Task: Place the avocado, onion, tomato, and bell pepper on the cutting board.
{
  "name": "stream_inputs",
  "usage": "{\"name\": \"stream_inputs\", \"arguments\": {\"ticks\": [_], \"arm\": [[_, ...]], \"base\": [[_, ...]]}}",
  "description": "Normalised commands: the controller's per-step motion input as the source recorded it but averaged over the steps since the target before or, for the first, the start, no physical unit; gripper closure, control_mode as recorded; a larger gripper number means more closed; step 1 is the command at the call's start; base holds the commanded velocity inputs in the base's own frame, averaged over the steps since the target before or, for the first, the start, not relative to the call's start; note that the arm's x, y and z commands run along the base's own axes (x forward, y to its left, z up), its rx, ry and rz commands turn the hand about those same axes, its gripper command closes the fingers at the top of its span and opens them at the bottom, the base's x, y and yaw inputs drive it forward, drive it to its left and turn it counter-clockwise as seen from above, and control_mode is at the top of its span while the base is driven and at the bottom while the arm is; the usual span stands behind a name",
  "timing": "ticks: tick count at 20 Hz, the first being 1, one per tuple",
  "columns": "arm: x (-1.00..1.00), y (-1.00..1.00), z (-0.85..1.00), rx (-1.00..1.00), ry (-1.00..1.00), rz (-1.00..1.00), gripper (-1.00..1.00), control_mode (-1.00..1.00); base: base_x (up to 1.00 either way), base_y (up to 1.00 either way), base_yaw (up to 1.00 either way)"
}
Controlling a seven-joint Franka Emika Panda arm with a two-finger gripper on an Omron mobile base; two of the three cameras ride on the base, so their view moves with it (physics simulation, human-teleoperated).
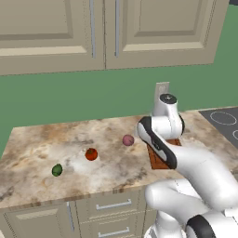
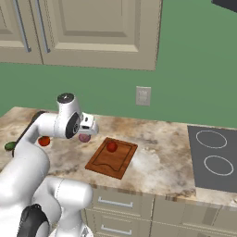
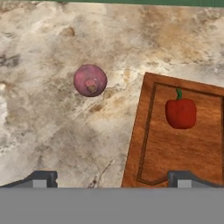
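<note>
Above the desk (image 3: 52,131), the end effector (image 3: 111,179) is spread wide, nothing gripped.
Just below it, the bell pepper (image 3: 180,112) is seen lying on the cutting board (image 3: 153,148); the onion (image 3: 90,80) is parked beside the board, with the tomato (image 1: 91,154) and avocado (image 1: 56,170) spotted farther left.

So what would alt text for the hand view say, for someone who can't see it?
Looking down at a marble counter: a red bell pepper sits on a wooden cutting board, a purple onion lies beside it, and the open gripper hovers above.
</note>
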Motion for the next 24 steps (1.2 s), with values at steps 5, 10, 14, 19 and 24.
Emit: {"name": "stream_inputs", "arguments": {"ticks": [5,10,14,19,24], "arm": [[-0.01,0.17,0.14,0.00,-0.18,0.02,-1.00,-1.00],[0.00,0.14,0.19,0.00,-0.13,0.04,-1.00,-1.00],[0.00,0.09,0.29,0.00,-0.05,0.03,-1.00,-1.00],[0.01,0.10,0.29,0.00,0.00,0.03,-1.00,-1.00],[0.12,0.11,0.18,0.00,0.04,0.03,-1.00,-1.00]], "base": [[0.00,0.00,0.00],[0.00,0.00,0.00],[0.00,0.00,0.00],[0.00,0.00,0.00],[0.00,0.00,0.00]]}}
